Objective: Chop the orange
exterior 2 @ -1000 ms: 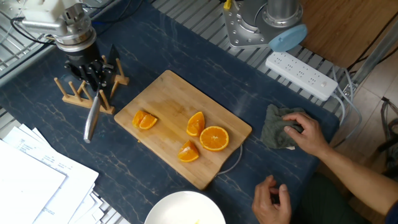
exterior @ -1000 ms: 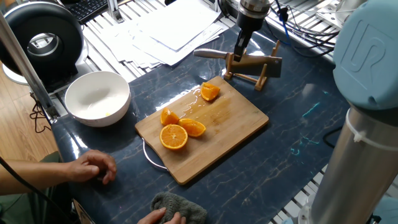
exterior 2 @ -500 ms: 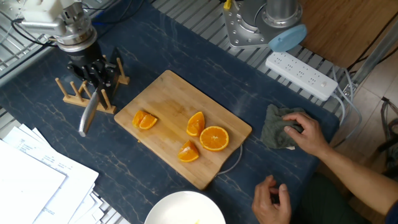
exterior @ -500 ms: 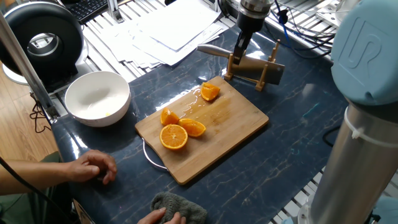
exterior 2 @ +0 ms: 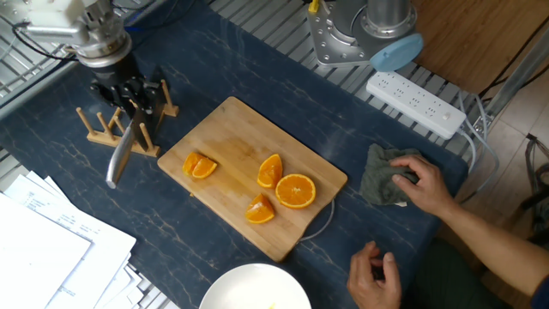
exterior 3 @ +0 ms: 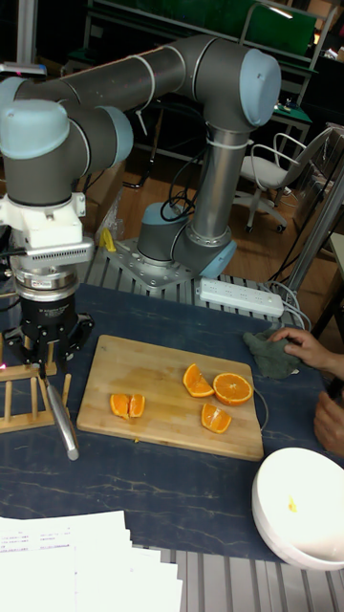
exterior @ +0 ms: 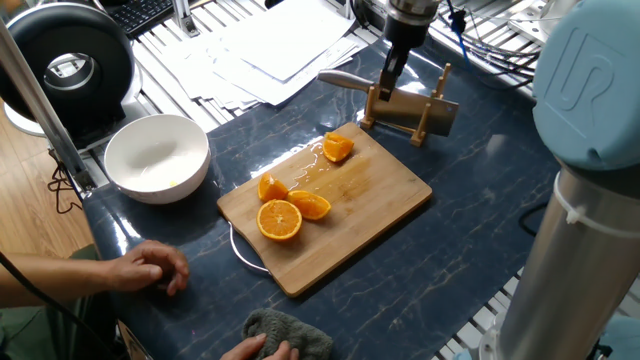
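Observation:
The orange (exterior: 338, 147) (exterior 2: 199, 166) (exterior 3: 126, 404), a small wedge split in two, lies at the end of the bamboo cutting board (exterior: 370, 195) (exterior 2: 227, 124) nearest my gripper. Two more wedges (exterior 2: 270, 170) (exterior 2: 260, 209) and a round half (exterior: 280, 220) (exterior 2: 296, 190) sit toward the board's far end. My gripper (exterior: 388, 85) (exterior 2: 129, 110) (exterior 3: 40, 368) hangs over the wooden rack (exterior: 424, 118) (exterior 2: 94, 129) just off the board. It is shut on a knife (exterior: 340, 80) (exterior 2: 118, 159) (exterior 3: 59, 416), whose handle sticks out past the rack.
A white bowl (exterior: 157, 155) (exterior 3: 301, 502) stands beyond the board's far end. One of a person's hands (exterior: 150, 268) (exterior 2: 425, 184) holds a grey cloth (exterior 2: 382, 176) at the table edge. Papers (exterior: 270, 45) lie behind the rack, a power strip (exterior 2: 416, 99) near the arm base.
The gripper and knife have shifted a little away from the board, over the rack, and the blade tip has swung slightly. The orange pieces and the person's hands have stayed put.

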### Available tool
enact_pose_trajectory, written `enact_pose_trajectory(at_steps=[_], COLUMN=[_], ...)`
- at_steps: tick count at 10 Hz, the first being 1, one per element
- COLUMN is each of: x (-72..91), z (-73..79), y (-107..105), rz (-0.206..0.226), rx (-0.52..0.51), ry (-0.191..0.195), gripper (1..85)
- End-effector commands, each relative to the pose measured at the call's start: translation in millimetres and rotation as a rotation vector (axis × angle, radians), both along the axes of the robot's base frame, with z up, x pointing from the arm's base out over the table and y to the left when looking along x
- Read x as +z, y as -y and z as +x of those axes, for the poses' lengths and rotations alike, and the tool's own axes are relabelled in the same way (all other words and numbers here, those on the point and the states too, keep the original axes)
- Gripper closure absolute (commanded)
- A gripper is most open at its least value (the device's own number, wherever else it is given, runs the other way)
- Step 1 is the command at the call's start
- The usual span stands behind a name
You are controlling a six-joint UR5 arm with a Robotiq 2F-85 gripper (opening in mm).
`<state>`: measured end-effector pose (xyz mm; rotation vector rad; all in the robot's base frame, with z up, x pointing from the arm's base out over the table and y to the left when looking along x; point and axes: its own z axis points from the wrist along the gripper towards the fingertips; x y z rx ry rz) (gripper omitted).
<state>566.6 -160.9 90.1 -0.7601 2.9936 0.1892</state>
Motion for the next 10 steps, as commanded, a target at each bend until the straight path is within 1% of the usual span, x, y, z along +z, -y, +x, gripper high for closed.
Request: enact_pose_trajectory(at_steps=[1, 2, 3, 4, 5, 6, 7, 10], x=[33.2, 45.1, 55.4, 66.6, 73.9, 81.6, 85.8, 89.5], z=[-2.3, -6.9, -7.5, -7.2, -4.6, -4.0, -4.4, -6.6], y=[3.5, 0.7, -2.4, -10.2, -18.9, -34.8, -33.1, -37.6], rz=[-0.049, -0.06, -0.073, -0.079, -0.07, -0.042, -0.058, -0.05], rx=[-0.04, -0.071, -0.132, -0.204, -0.25, -0.304, -0.293, -0.271], ry=[-0.021, -0.041, -0.047, -0.054, -0.05, -0.047, -0.038, -0.039], gripper=[52.0, 57.0, 70.7, 84.7, 84.7, 84.7, 84.7, 84.7])
